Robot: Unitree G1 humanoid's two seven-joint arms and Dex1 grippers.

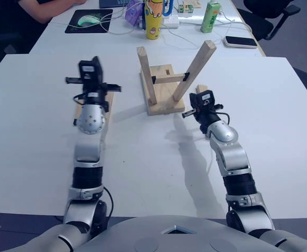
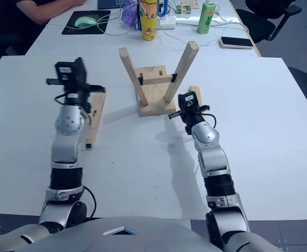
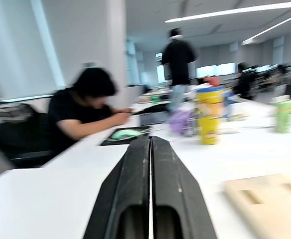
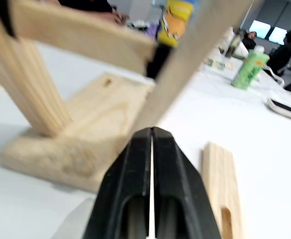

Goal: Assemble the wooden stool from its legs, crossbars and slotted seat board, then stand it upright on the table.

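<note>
Wooden half-built stool (image 1: 163, 86) stands legs-up on the bench (image 1: 38, 136), my right claw (image 4: 151, 132) pinched closed and empty just beside its base, left claw (image 3: 150, 139) likewise well to its left; I judge a careless nudge could topple it.

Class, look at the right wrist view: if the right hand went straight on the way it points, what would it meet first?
Most likely the slanted stool leg, just ahead of the right hand, near where it joins the seat board; depth is uncertain.
</note>
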